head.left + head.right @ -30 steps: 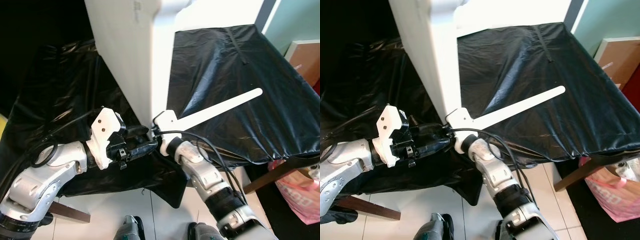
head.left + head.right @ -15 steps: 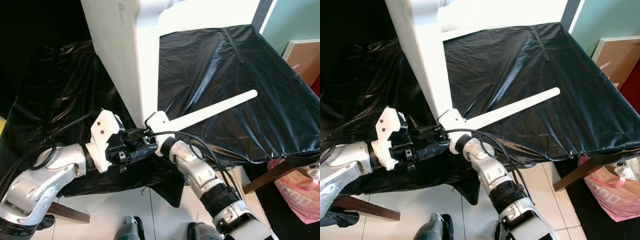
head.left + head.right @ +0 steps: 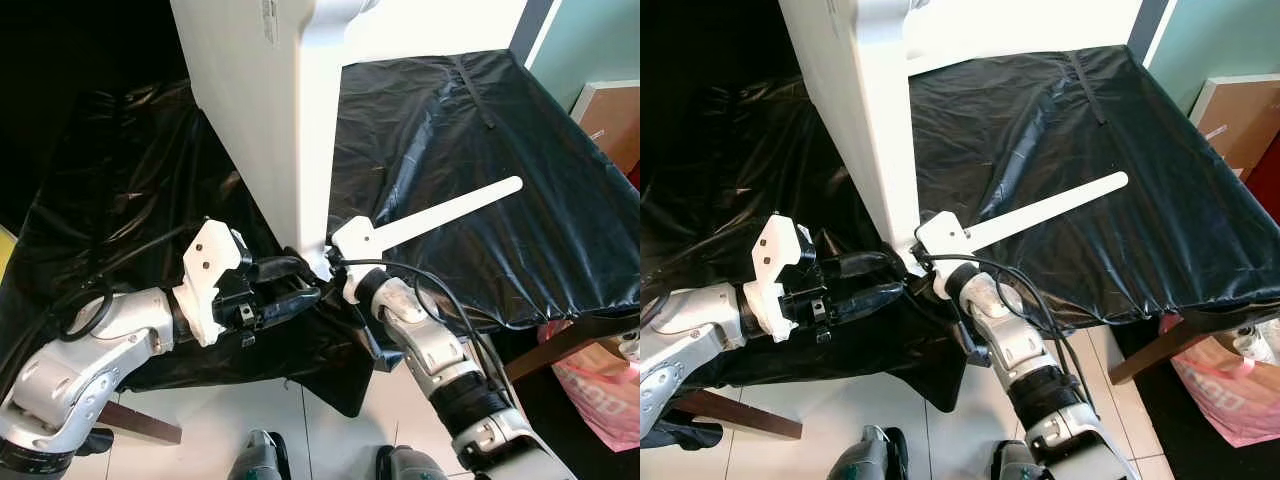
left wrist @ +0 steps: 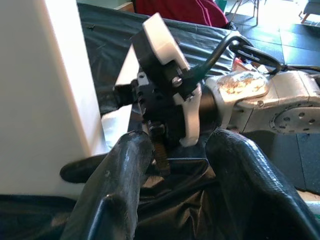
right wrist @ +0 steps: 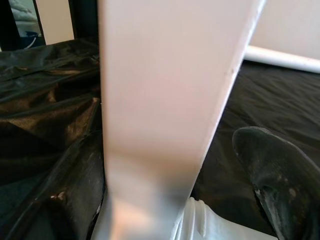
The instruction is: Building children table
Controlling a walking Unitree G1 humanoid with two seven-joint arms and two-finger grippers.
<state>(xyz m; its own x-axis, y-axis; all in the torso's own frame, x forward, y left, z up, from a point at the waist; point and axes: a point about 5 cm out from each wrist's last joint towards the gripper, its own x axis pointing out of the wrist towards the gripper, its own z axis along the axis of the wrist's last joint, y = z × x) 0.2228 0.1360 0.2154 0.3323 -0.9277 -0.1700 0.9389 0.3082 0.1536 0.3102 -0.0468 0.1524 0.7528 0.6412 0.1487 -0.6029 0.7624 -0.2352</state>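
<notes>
White table panel (image 3: 270,110) stands on edge, running from centre to top of frame, right gripper (image 5: 165,200) straddling its bottom edge, fingers apart, left gripper (image 3: 290,285) spread beside it.

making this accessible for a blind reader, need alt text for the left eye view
A white table part stands upright on a black plastic sheet, with the left tool and the right tool at its lower end. A white table leg sticks out from the upright part's lower end.
</notes>
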